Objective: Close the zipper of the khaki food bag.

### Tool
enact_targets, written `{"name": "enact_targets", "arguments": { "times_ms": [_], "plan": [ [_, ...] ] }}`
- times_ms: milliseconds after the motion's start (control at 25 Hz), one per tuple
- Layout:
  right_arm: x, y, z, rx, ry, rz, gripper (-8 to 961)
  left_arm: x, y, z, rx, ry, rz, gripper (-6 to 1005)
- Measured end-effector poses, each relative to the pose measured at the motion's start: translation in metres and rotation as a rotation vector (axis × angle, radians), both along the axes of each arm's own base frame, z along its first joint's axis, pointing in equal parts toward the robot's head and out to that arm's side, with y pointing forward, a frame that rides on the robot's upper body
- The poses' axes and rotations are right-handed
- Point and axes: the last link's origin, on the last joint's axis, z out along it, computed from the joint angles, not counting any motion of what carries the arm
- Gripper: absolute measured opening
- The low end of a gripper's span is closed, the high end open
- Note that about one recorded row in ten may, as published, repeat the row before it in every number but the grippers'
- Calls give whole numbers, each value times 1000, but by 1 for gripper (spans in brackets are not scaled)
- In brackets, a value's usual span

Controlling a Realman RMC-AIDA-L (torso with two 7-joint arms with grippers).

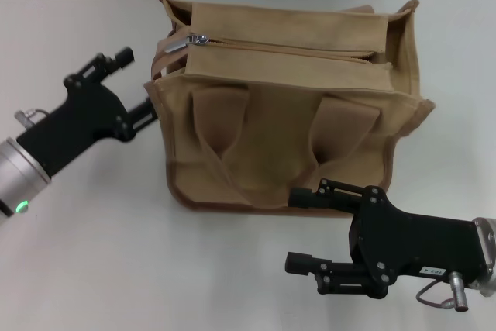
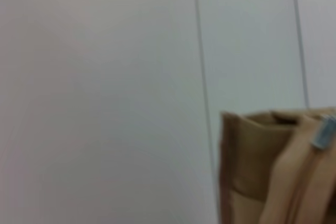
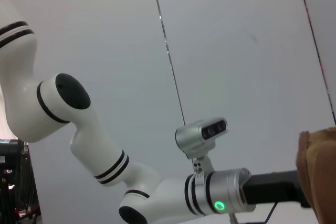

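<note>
The khaki food bag (image 1: 287, 106) stands upright in the middle of the white table, pockets and handles facing me. Its zipper (image 1: 287, 48) runs across the top panel, and the silver pull tab (image 1: 198, 39) sits at the left end. My left gripper (image 1: 136, 84) is open beside the bag's left side, below the pull tab, with its lower finger close to the bag wall. My right gripper (image 1: 304, 227) is open at the bag's front lower edge, upper finger against the trim. The left wrist view shows the bag's corner (image 2: 252, 166) and the pull tab (image 2: 324, 132).
The white table (image 1: 93, 269) extends to the left and in front of the bag. A pale wall with seams rises behind it. In the right wrist view the left arm (image 3: 157, 198) and a strip of the bag (image 3: 317, 171) show.
</note>
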Motion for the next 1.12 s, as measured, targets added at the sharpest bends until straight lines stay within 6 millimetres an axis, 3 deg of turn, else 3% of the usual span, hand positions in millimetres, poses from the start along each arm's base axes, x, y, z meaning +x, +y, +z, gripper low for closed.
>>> {"name": "enact_targets", "arguments": {
  "times_ms": [400,1120],
  "plan": [
    [1,-1,0,-3,1,-9,760,16,7,0,35,-100,-15,737],
    [2,0,0,7,-3,-9,757,17,-14,7,71,-206,-47,725]
  ]
}}
